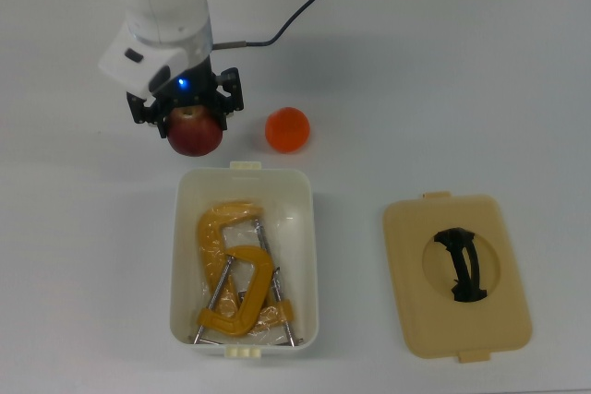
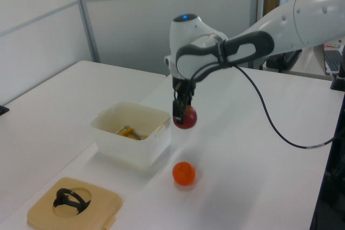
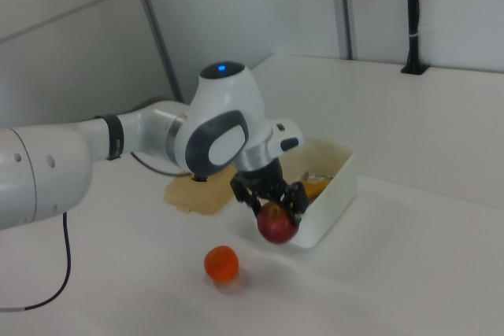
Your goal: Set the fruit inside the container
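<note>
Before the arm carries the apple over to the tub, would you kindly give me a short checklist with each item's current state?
1. Gripper shut on the red apple: ok.
2. Apple lifted off the table, as the left view shows: ok.
3. White tub open, its tan lid lying apart on the top view's right: ok.
4. Room in the tub: yellow C-clamps fill much of the floor; cannot tell.
5. Apple over the tub: not ok, it hangs outside the rim.
6. Orange clear of the path, resting on the table: ok.
</note>
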Controlling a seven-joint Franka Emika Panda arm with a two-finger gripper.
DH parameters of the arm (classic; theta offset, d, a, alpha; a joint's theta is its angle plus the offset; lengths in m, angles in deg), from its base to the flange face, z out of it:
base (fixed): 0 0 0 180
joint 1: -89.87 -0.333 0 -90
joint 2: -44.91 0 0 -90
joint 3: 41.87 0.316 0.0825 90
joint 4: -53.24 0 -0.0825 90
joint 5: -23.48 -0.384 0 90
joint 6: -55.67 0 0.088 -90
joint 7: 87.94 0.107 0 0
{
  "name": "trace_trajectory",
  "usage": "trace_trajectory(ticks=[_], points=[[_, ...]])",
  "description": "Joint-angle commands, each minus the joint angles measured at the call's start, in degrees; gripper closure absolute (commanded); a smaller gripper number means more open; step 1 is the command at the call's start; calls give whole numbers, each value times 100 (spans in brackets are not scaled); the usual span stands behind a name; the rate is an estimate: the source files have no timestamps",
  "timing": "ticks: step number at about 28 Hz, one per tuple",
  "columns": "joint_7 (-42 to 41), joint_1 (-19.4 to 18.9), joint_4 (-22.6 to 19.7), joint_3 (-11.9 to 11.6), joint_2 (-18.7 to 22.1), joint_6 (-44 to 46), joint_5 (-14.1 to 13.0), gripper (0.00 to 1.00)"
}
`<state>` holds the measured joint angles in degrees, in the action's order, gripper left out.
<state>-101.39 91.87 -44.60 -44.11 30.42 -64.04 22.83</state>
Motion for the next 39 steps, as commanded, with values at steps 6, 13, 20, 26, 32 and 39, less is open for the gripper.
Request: trace_trajectory(ticks=[6, 13, 20, 26, 32, 39], points=[[931, -33, 432, 276, -274, -1079, -164, 79], [1143, -112, 450, 391, -336, -1231, -146, 50], [1653, -130, 599, 409, -301, -1187, -5, 0], [1653, -130, 608, 426, -239, -915, -5, 0], [1461, -138, 581, 435, -133, 48, 91, 0], [1196, -147, 450, 690, -133, 1230, 241, 0]])
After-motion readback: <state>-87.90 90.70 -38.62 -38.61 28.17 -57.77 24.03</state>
